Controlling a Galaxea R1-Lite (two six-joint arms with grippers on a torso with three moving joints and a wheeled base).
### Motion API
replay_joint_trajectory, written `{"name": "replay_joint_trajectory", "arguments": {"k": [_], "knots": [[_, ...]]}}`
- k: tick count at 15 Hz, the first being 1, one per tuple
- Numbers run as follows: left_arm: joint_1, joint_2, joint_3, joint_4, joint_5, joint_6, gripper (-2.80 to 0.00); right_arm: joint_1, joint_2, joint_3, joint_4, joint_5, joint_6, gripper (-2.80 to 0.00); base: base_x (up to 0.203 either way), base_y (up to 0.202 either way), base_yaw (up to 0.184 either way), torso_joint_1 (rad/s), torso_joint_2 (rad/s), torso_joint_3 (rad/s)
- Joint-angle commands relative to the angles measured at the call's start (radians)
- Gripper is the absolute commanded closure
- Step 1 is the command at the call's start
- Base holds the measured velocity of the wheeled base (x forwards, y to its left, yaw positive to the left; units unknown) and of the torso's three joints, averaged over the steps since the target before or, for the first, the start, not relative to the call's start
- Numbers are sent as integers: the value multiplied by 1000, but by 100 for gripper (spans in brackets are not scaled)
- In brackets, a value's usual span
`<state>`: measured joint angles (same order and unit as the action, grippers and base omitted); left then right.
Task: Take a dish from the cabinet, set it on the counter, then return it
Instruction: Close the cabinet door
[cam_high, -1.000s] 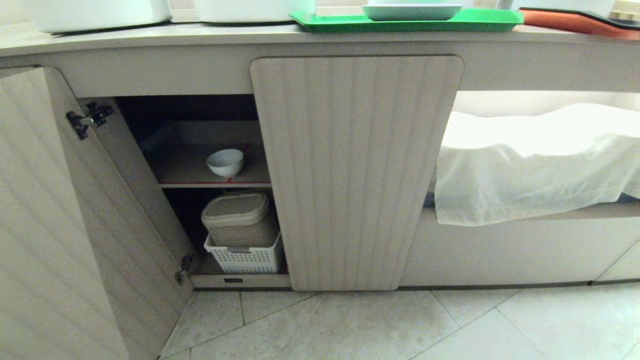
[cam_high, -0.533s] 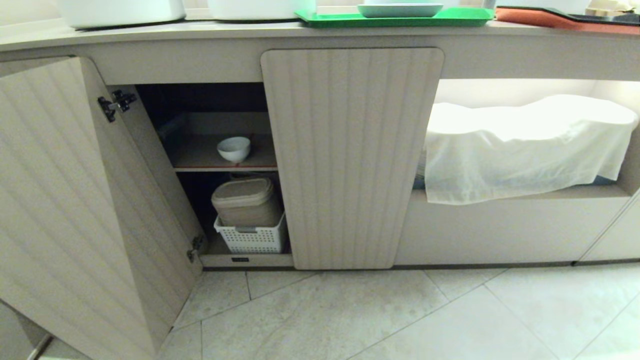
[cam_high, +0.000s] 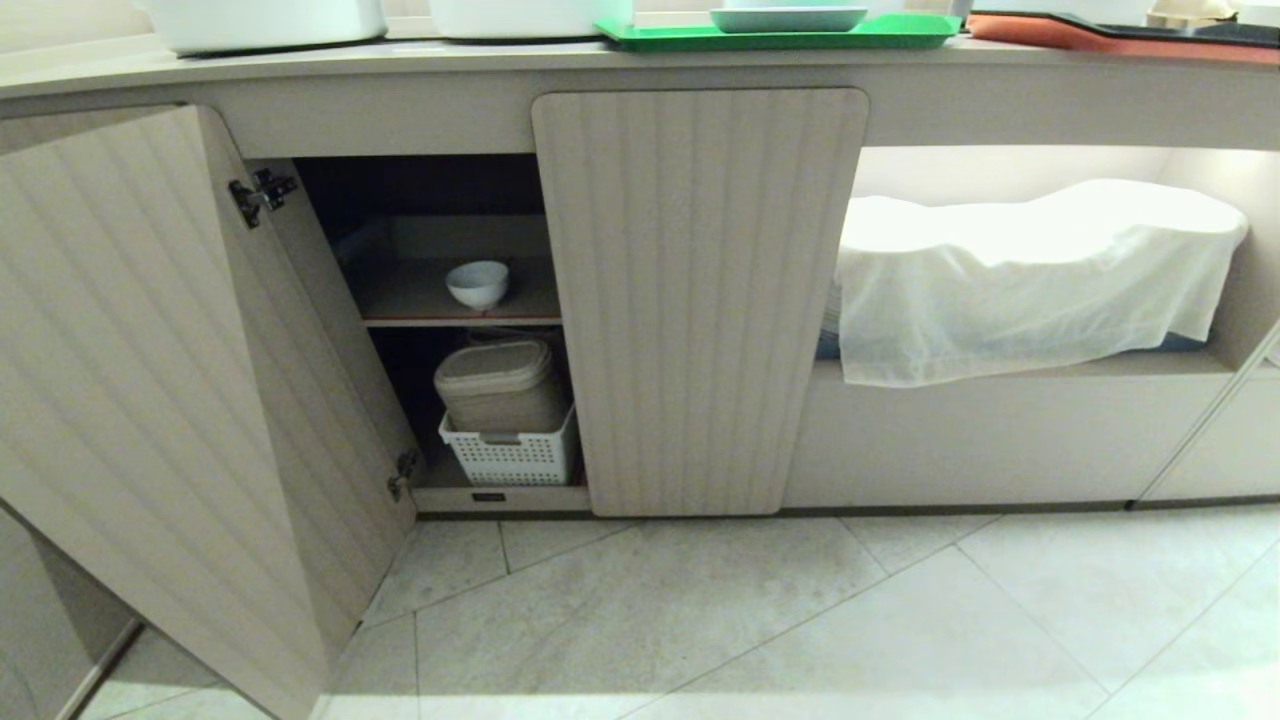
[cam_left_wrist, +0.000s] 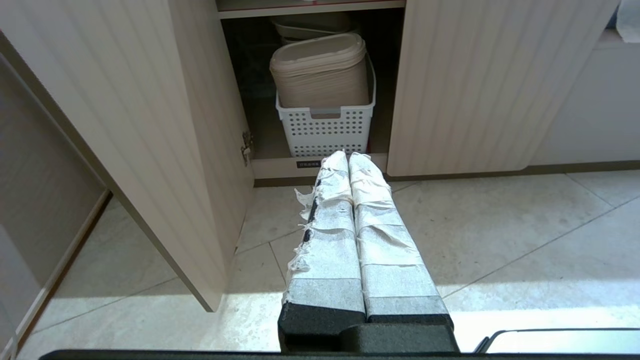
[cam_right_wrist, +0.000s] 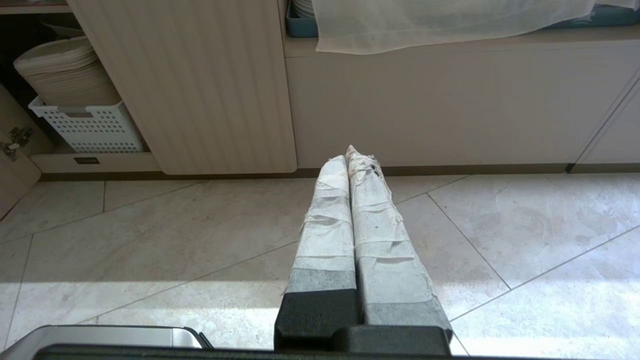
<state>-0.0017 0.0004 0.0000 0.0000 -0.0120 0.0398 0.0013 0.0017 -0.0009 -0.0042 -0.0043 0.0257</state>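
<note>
White dish (cam_high: 477, 284) smaller, farther off

- One small white bowl (cam_high: 477, 283) on the cabinet's inner shelf.
- Two fluted cabinet doors: one open (cam_high: 150, 400), one shut (cam_high: 695, 300).
- One white perforated basket (cam_high: 512, 455) with one stack of beige containers (cam_high: 500, 385) in it.
- One green tray (cam_high: 900, 32) on the counter, carrying one pale plate (cam_high: 788, 18).
- One white cloth (cam_high: 1020, 275).
- Two grippers, left (cam_left_wrist: 348, 157) and right (cam_right_wrist: 351, 154).
</note>
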Motion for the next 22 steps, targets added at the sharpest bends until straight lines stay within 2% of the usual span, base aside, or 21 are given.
{"name": "replay_joint_trajectory", "arguments": {"k": [1, 19, 22], "knots": [[0, 0, 0, 0, 0, 0, 0, 0, 0, 0, 0, 0, 0, 0, 0, 0, 0, 0, 0, 0], [0, 0, 0, 0, 1, -8, 0, 0, 0, 0, 0, 0, 0, 0, 0, 0, 0, 0, 0, 0], [0, 0, 0, -2, 1, -8, 0, 0, 0, 0, 0, 0, 0, 0, 1, 160, -3, 7, 1, 1]]}}
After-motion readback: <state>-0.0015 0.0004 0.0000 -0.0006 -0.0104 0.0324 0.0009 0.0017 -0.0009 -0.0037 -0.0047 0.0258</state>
